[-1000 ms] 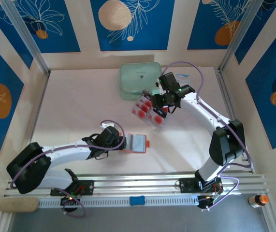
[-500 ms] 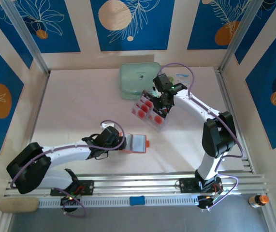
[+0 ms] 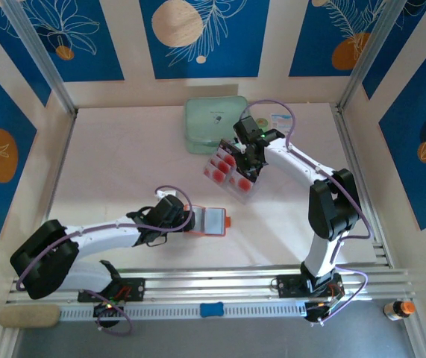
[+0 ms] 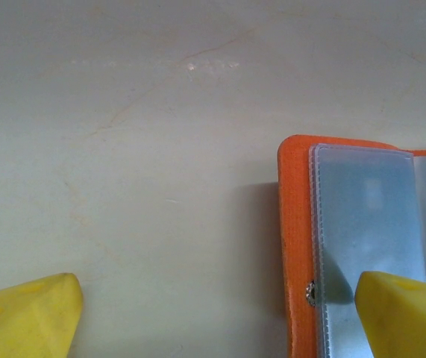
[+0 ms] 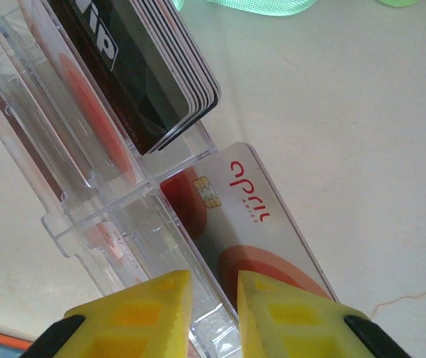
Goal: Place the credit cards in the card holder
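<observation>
The orange card holder [image 3: 211, 221] lies open near the table's front, its clear sleeves [image 4: 362, 216] facing up. My left gripper [image 3: 190, 221] stands open over its left edge [image 4: 296, 224], with one yellow fingertip [image 4: 406, 313] above the sleeve and the other on bare table. Credit cards [image 3: 227, 168] stand in a clear tray [image 3: 244, 191]. My right gripper [image 3: 247, 165] is down at the tray's right side. In the right wrist view its jaws [image 5: 214, 298] have narrowed but are still part open at one pale card with red circles [image 5: 257, 216] that leans beside the tray wall [image 5: 86, 216].
A mint-green case [image 3: 214, 123] lies behind the tray near the back wall. A stack of dark-banded cards [image 5: 145, 67] fills the tray's far slot. Bare table lies between the tray and the holder.
My right gripper moved down onto the tray's right side and its jaws narrowed at a card. The left arm and the holder stayed put.
</observation>
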Controlling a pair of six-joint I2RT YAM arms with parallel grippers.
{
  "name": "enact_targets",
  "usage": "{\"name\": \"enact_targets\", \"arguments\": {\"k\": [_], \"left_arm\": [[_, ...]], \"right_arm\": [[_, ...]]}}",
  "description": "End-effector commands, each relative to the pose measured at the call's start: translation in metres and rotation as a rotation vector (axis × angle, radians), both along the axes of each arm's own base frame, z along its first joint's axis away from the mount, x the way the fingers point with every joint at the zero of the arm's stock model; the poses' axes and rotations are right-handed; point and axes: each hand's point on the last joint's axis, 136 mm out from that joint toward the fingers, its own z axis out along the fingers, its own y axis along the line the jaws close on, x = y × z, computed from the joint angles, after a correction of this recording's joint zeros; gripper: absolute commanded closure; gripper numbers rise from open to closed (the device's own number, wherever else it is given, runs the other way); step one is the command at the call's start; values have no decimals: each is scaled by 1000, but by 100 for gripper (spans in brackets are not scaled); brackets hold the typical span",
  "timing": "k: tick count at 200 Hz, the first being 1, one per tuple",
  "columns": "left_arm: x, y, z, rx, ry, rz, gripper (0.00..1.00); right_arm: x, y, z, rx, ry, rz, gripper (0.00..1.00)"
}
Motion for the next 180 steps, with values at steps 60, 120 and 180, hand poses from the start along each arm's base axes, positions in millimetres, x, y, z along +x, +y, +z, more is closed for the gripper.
{"name": "enact_targets", "arguments": {"k": [60,120,180], "left_arm": [[-1,3,-2,-10,2,7,6],[-1,3,0,-13,-1,10,6],[-1,4,0,-15,-2,13,6]], "right_arm": [[-9,1,-12,-26,34,41,83],[-9,1,-14,-35,39,45,83],[-8,5,-3,-33,-4,90,96]]}}
